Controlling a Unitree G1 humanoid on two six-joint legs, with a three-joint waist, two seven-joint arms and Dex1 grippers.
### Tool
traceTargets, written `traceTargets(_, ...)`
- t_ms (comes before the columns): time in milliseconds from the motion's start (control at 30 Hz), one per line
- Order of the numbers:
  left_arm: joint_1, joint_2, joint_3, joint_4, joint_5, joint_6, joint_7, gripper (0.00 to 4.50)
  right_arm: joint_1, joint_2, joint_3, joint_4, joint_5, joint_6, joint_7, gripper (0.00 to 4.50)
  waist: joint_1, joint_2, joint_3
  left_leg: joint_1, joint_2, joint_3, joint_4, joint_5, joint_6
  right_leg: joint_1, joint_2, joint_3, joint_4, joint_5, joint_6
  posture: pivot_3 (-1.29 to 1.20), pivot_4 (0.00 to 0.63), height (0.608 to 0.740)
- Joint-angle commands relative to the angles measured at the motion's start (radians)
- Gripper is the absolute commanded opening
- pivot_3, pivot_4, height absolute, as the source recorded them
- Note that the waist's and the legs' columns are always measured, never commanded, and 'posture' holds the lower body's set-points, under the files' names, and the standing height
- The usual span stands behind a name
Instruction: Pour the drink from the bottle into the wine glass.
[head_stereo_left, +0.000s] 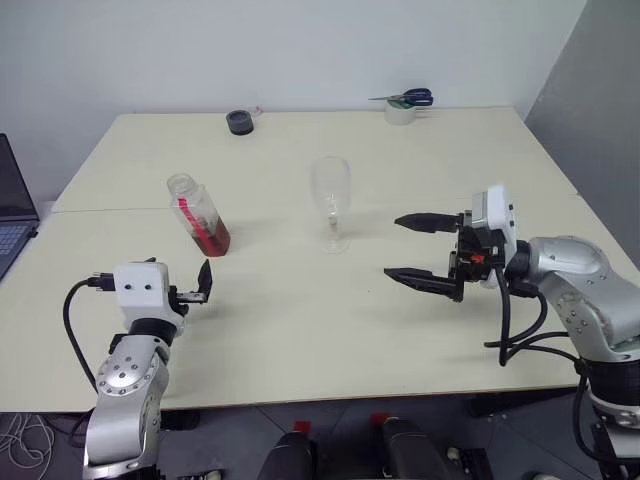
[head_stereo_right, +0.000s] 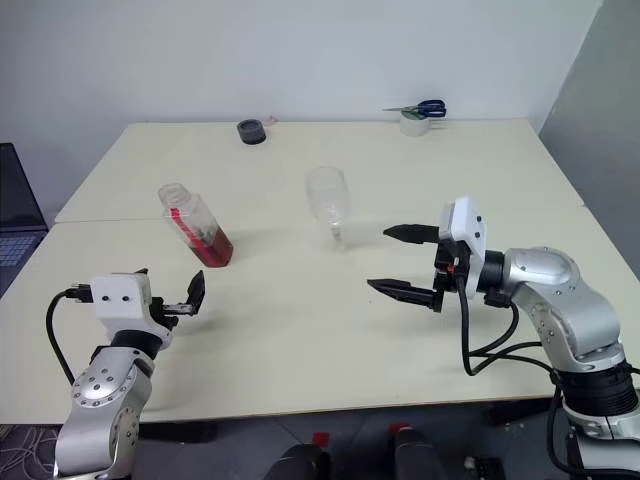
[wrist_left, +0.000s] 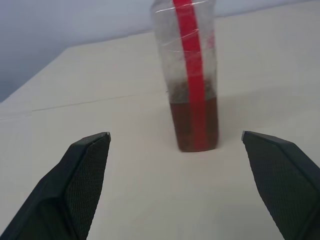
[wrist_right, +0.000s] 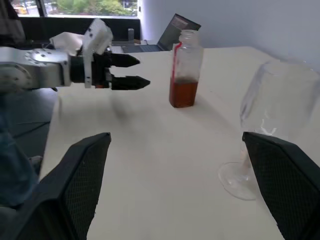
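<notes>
The bottle (head_stereo_left: 199, 215) stands uncapped on the left half of the table, clear with a red strip. The reddish-brown drink (head_stereo_left: 213, 240) fills only its bottom part. The wine glass (head_stereo_left: 332, 203) stands upright near the table's middle and looks empty. My left gripper (head_stereo_right: 170, 285) is open, level, a short way in front of the bottle (wrist_left: 192, 75) and apart from it. My right gripper (head_stereo_left: 408, 250) is open, pointing left, with nothing between its fingers, to the right of the wine glass (wrist_right: 274, 117) and nearer the front edge.
A black tape roll (head_stereo_left: 239, 122) lies at the back left. A white tape roll (head_stereo_left: 401, 111) and blue-handled scissors (head_stereo_left: 414, 97) sit at the back right. A laptop (head_stereo_left: 12, 215) lies past the table's left edge. A seam (head_stereo_left: 110, 208) crosses the tabletop.
</notes>
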Motion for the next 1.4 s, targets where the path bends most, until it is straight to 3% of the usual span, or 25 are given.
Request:
traceTargets(33, -0.051, 0.003, 0.003, 0.023, 0.030, -0.039, 0.021, 4.50, -0.033, -0.015, -0.041, -0.063, 0.066, 0.070, -0.041, 4.48, 0.004, -0.001, 0.000, 0.000, 0.000, -0.001, 0.000, 0.000, 0.000, 0.000, 0.000, 0.000, 0.000, 0.000, 0.000, 0.00, 0.150, 0.740)
traceTargets(767, -0.303, 0.052, -0.018, 0.289, 0.035, -0.120, -0.073, 4.50, -0.043, -0.014, -0.067, -0.130, 0.152, 0.158, -0.172, 4.48, 0.015, -0.002, 0.000, -0.002, -0.001, -0.001, 0.001, 0.002, -0.003, -0.001, -0.001, -0.001, 0.000, 0.000, 0.000, 0.00, 0.150, 0.740)
traceTargets(1400, -0.554, 0.091, -0.063, 0.780, 0.065, -0.384, -0.146, 4.50, -0.079, -0.031, -0.081, -0.198, 0.256, 0.222, -0.227, 4.48, 0.017, -0.002, 0.000, -0.003, -0.001, -0.001, 0.003, 0.002, -0.003, -0.002, -0.001, -0.002, 0.000, 0.000, 0.000, 0.00, 0.150, 0.740)
